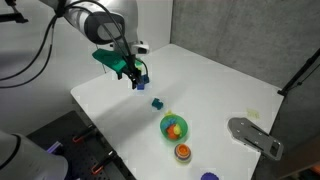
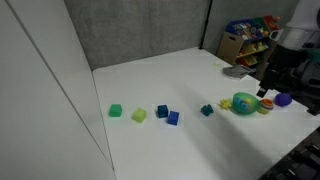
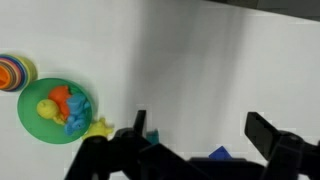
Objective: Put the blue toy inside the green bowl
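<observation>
The blue toy [image 1: 156, 102] lies on the white surface [image 1: 220, 80], near the green bowl [image 1: 173, 126] but apart from it and not inside. The bowl already holds a few small coloured pieces, orange and blue in the wrist view. Just past the bowl stands an orange cup [image 1: 183, 151]. The pincer [image 1: 134, 80] hangs above the surface on the toy's far side from the bowl; the wrist view shows its fingers [image 3: 138, 128] spread wide with nothing held. A blue shape sits low between them, too cut off to name. In an exterior view a green cube [image 2: 116, 111] lies well away from the bowl
</observation>
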`<state>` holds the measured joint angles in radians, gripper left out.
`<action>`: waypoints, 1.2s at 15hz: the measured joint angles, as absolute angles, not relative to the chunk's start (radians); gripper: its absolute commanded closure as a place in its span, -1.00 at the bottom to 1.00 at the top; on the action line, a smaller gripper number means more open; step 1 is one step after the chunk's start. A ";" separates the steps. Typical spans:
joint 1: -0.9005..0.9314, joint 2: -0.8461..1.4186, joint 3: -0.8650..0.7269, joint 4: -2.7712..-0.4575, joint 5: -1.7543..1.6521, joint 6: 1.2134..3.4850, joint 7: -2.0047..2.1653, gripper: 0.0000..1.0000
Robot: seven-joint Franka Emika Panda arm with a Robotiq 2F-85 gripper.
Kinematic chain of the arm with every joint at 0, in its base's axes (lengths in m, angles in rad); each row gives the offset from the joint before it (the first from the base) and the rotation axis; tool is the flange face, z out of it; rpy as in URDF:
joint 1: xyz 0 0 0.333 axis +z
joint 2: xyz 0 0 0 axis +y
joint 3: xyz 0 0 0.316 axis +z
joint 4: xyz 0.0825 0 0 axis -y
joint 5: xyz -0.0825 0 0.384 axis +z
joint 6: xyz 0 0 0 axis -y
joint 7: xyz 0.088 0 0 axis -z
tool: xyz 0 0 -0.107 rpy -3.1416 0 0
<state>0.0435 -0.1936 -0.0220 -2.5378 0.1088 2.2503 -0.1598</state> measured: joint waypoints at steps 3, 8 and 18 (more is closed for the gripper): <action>0.043 -0.083 -0.015 -2.490 0.107 2.330 -0.157 -1.00; 0.043 0.111 -0.004 -2.383 0.076 2.444 -0.118 -1.00; 0.063 0.522 -0.017 -2.099 -0.003 2.575 0.173 -1.00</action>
